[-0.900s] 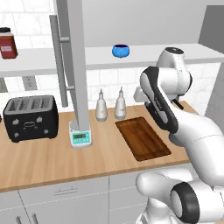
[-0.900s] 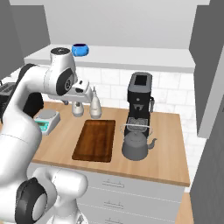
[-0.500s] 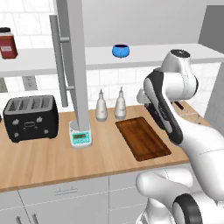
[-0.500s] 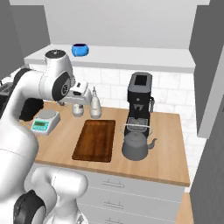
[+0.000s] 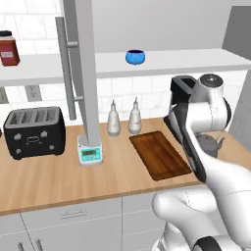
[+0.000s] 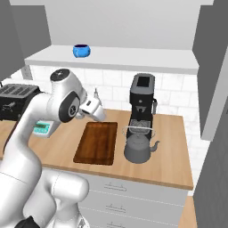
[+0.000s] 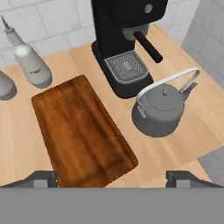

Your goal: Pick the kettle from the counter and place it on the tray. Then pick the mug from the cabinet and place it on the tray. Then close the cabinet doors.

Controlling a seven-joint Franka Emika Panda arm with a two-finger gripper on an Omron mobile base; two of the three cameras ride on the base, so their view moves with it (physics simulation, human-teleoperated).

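The dark grey kettle (image 7: pixel 160 109) stands on the wood counter (image 6: pixel 169 151) in front of the black coffee machine; it also shows as the kettle (image 6: pixel 139 149) and, half hidden by my arm, the kettle (image 5: pixel 212 145). The dark brown tray (image 7: pixel 83 131) lies bare to its left, also seen as the tray (image 6: pixel 97 142) and the tray (image 5: pixel 159 154). My gripper (image 7: pixel 112 178) hangs open above the tray's near end, nothing between its fingers, well short of the kettle. The gripper (image 6: pixel 99 113) hovers over the tray's near end. The blue mug (image 5: pixel 135 57) sits on the cabinet's white shelf (image 5: pixel 186 61). A cabinet door (image 5: pixel 84 73) stands open.
The black coffee machine (image 6: pixel 142 100) stands right behind the kettle. Two pale bottles (image 5: pixel 123 118) stand by the wall behind the tray. A toaster (image 5: pixel 34 132) and a small scale (image 5: pixel 90 155) are at the left. A red jar (image 5: pixel 9 49) sits far left on the shelf.
My arm has swung a little to the right and lower, bringing the hand over the tray toward the kettle. Kettle, tray and mug have not moved.
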